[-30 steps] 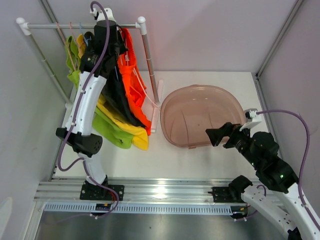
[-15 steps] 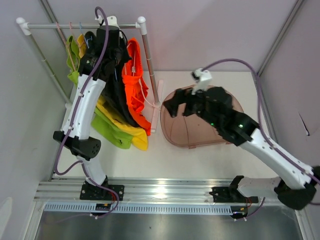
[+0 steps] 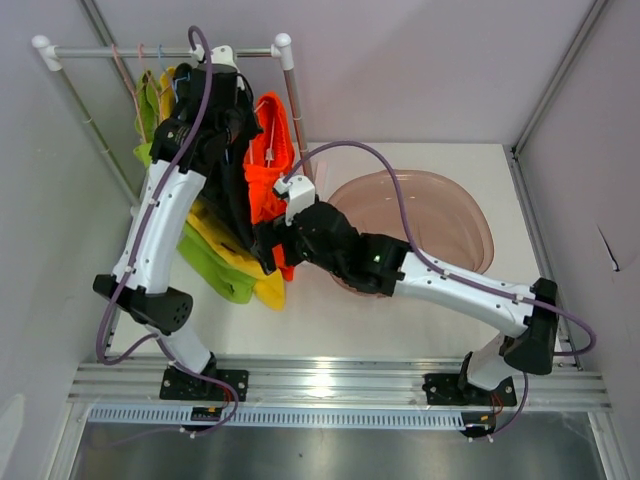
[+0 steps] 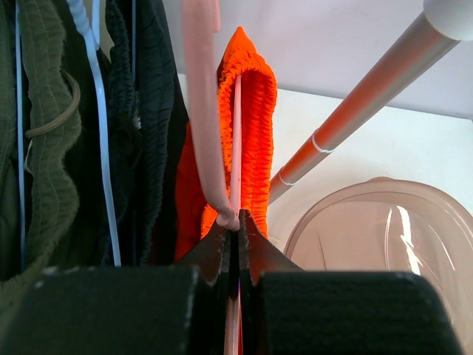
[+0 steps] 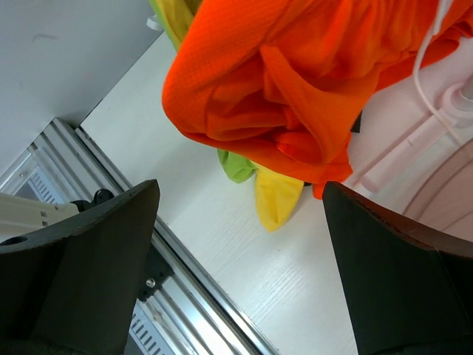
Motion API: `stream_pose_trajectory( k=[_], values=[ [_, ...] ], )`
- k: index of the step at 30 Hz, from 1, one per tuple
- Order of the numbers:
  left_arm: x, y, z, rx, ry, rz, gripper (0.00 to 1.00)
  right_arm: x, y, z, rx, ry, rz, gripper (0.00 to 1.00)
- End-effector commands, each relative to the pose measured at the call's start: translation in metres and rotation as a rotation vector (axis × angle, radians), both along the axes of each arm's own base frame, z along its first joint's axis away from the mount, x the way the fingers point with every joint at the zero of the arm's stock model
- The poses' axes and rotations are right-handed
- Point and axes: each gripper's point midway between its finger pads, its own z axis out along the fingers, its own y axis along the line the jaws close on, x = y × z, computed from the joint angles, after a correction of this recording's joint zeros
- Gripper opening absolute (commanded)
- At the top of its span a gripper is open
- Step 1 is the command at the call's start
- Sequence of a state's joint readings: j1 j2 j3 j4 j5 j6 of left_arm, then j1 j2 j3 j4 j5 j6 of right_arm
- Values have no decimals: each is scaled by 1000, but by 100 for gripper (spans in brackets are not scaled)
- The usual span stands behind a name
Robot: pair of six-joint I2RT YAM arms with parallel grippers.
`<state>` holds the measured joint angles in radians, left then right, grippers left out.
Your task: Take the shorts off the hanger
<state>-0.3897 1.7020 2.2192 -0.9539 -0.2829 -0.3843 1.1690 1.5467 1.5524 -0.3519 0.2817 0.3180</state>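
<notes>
One pair of orange shorts (image 3: 270, 165) is hung at the table's (image 3: 340, 325) 11 o'clock, long axis vertical, waistband up. Its pink hanger (image 4: 201, 111) is pinched by the closed left gripper (image 4: 237, 222). Its hem is seen at 12 o'clock from the wide-open, empty right gripper (image 5: 238, 194).

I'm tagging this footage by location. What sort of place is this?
Likely a robotics lab test cell, not a home: a white table boxed in by plain panels, arms bolted to an aluminium rail, and a small pipe rack of shorts staged beside a tub.
</notes>
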Motion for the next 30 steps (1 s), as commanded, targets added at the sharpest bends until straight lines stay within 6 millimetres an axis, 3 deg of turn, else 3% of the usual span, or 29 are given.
stream_pose_trajectory(
  k=[1,6,9,10,12,13,15,16,18,19,21,22,23,24,26,30],
  values=[
    [-15,0,50,-100,-138,-2,0,10,18,40,133,-63,-58,99],
    [-18,-1,56,-130,-150,3,0,25,34,32,130,-100,-143,99],
    [-19,-1,57,-144,-150,6,0,39,36,21,131,-118,-220,87],
    [-20,-3,58,-154,-150,2,0,44,33,18,123,-126,-256,74],
    [-22,-2,59,-164,-150,5,0,48,37,10,118,-130,-276,62],
    [-23,-2,59,-166,-151,4,0,48,36,9,115,-137,-293,39],
    [-24,-2,61,-170,-160,3,0,45,38,2,105,-143,-283,5],
    [-24,-1,60,-164,-159,5,0,43,36,5,109,-146,-284,0],
    [-26,2,64,-154,-182,8,0,28,37,0,93,-166,-254,0],
    [-26,3,64,-147,-187,12,0,22,30,11,109,-178,-256,0],
    [-25,8,66,-127,-209,24,0,3,25,8,86,-187,-255,0],
    [-24,9,65,-119,-213,27,0,-6,18,20,107,-189,-255,0],
    [-23,13,65,-109,-217,43,0,-24,18,20,97,-190,-232,0],
    [-20,14,64,-87,-217,46,0,-30,11,18,85,-200,-255,0],
    [-17,16,63,-69,-220,58,0,-57,4,30,101,-212,-235,0],
    [-6,24,63,-11,-236,98,0,-89,-15,40,106,-230,-266,0]
  ],
)
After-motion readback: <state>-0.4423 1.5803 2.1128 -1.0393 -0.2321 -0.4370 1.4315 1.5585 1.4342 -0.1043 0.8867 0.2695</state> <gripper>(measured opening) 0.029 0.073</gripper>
